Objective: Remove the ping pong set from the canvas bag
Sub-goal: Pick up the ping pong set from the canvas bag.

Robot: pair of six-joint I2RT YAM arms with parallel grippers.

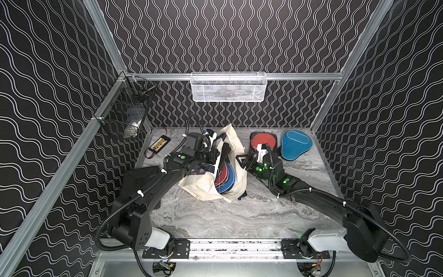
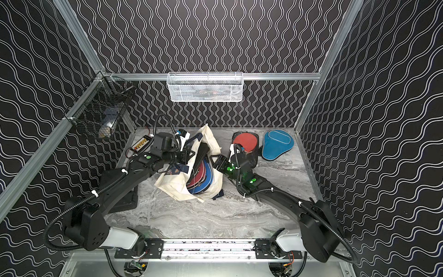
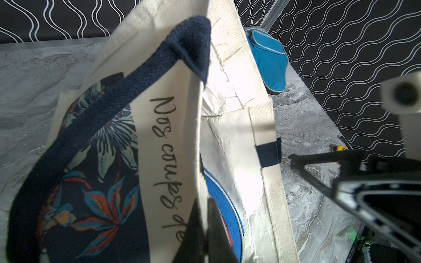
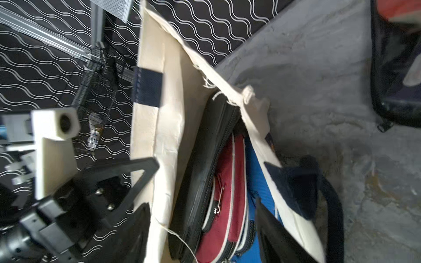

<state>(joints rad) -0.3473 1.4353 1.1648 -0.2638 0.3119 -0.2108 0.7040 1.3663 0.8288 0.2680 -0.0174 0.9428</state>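
Canvas bag point(image 1: 237, 146), cream with navy strap point(image 3: 118, 100), slumped mid-surface point(image 1: 239, 215) on grey marble, mouth gaping toward the right arm. Left tool point(image 3: 203, 205) is clamped together on the bag's left wall, the one with the floral print point(image 3: 102, 164) and script lettering, and holds that wall up. Canvas edge runs straight between its fingers point(image 3: 191, 236).

Right tool point(image 4: 202, 202) sits just beside the bag's right edge, jaws well apart, pointed into the mouth, gripping nothing. Its fingers are blurred in the right wrist view.

Inside the bag, stacked on edge:
- black-edged pouch point(image 4: 205, 159), against the lifted wall
- maroon cover point(image 4: 227, 182), next
- blue cover point(image 4: 252, 166), last

Outside, right of the bag and flat on the surface:
- red-paddle pouch point(image 1: 262, 141), partly behind the right wrist
- teal cover point(image 1: 296, 144), just beside it on the side away from the bag

Left of the bag, black hard case point(image 1: 139, 177) lies under the left arm. Second strap point(image 4: 335, 216) trails onto the surface at the bag's right side.
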